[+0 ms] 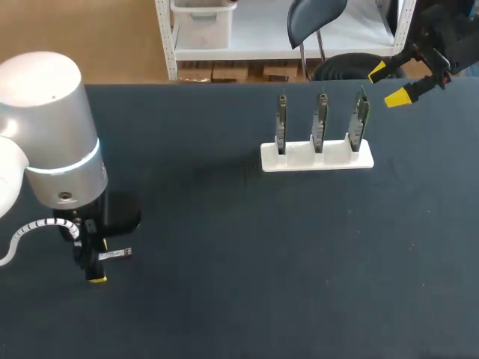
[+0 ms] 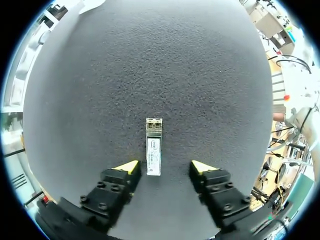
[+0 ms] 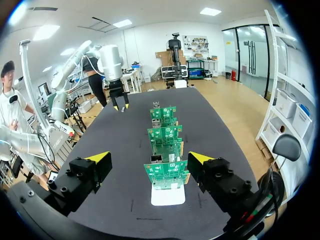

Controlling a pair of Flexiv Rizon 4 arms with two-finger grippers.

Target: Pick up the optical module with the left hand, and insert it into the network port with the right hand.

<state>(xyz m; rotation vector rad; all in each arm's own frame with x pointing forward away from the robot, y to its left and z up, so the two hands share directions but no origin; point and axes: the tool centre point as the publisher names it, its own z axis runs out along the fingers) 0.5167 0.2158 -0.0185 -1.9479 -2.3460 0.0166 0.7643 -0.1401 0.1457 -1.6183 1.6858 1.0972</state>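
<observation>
The optical module [image 2: 153, 147], a slim silver bar with a white label, lies flat on the dark table between the fingers of my left gripper [image 2: 166, 168]. The gripper is open and pointing straight down; the module sits close to one yellow tip with a gap to the other. In the head view the module [image 1: 117, 255] pokes out beside my left gripper [image 1: 94, 268] at the table's near left. My right gripper [image 1: 389, 84] hangs open at the far right, just beyond the rack. In the right wrist view the nearest green board [image 3: 167, 173] stands ahead of my right gripper [image 3: 150, 161].
A white rack [image 1: 316, 158] holds three upright green circuit boards in a row at the table's far middle-right. The white base [image 3: 167, 196] shows under the boards in the right wrist view. Dark table surface [image 1: 247, 254] stretches between the module and the rack.
</observation>
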